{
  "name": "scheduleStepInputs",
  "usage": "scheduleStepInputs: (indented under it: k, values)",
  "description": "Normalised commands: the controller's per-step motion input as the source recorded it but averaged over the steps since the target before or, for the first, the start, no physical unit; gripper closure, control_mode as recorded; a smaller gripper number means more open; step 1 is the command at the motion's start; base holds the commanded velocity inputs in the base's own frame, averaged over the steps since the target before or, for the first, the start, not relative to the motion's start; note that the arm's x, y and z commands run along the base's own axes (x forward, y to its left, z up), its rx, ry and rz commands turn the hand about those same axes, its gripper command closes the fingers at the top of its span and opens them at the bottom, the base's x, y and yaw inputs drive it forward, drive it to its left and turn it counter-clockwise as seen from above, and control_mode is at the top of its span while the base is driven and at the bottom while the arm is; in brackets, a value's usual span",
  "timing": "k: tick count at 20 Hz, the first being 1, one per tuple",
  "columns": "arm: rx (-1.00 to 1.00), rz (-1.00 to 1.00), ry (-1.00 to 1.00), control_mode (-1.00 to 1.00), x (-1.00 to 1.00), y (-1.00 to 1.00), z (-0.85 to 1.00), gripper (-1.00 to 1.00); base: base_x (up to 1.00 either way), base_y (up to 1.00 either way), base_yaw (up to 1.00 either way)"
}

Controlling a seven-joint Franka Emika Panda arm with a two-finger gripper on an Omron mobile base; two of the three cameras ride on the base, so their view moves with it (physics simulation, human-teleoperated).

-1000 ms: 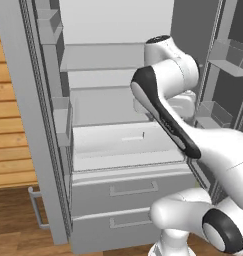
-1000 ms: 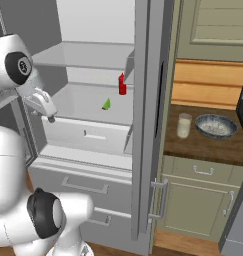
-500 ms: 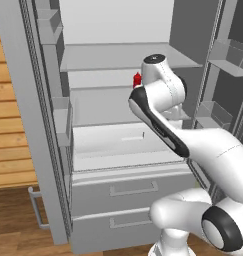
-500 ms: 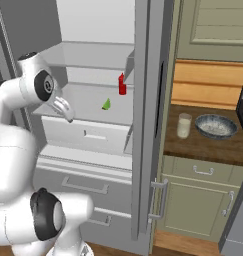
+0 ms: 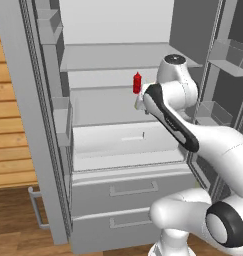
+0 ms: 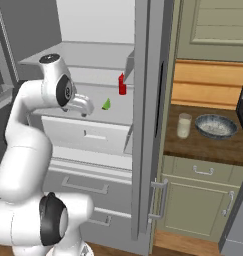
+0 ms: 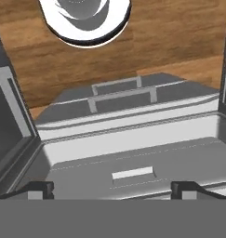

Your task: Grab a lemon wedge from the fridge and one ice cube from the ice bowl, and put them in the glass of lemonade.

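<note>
The arm has swung forward into the open fridge [image 6: 143, 125], and the gripper [image 6: 84, 111], spread wide and empty, now hangs near the lemon wedge [image 6: 106, 104] around the middle of the shelf, beside the red bottle [image 6: 122, 85]. A grab looks close.

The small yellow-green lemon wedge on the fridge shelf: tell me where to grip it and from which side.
Grip the small yellow-green lemon wedge across its narrow peak, coming down from above and the open front. It sits low on the grey fridge shelf, apart from the red bottle behind, so the open gripper has room.
</note>
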Motion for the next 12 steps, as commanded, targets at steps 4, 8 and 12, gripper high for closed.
scheduleStepInputs:
  k: [4, 8, 12]
  values:
    - [-0.01, 0.20, -0.01, -1.00, 0.50, -0.22, -0.46, -1.00, 0.00, 0.00, 0.00]
    - [0.00, 0.07, 0.00, -1.00, 0.92, -0.27, -0.13, -1.00, 0.00, 0.00, 0.00]
    - [0.00, 0.02, 0.00, -1.00, 0.87, -0.24, 0.00, -1.00, 0.00, 0.00, 0.00]
